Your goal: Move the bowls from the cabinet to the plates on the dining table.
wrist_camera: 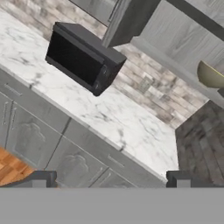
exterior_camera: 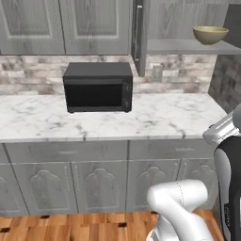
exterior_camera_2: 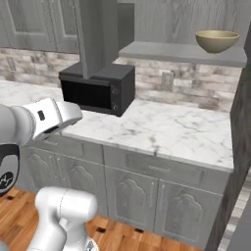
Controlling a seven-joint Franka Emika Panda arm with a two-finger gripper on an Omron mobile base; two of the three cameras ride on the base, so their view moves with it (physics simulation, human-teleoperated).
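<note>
Marble worktop runs wall to wall over carved grey cupboards, nothing on it but the black microwave pushed back against the stone backsplash, so the front strip is free. Above, the grey wood-grain cabinet has its door swung out edge-on toward me, which leaves the shelf exposed for a reach. One olive-tan bowl sits upright on that shelf near the right end, close to the front lip, likely an easy grab from the front. White arm is folded low and left of it, well apart from the shelf. Claw has its two dark tips spread wide at the bottom of the hand view, holding nothing, tilted down toward the worktop, looks like the approach hasn't begun
</note>
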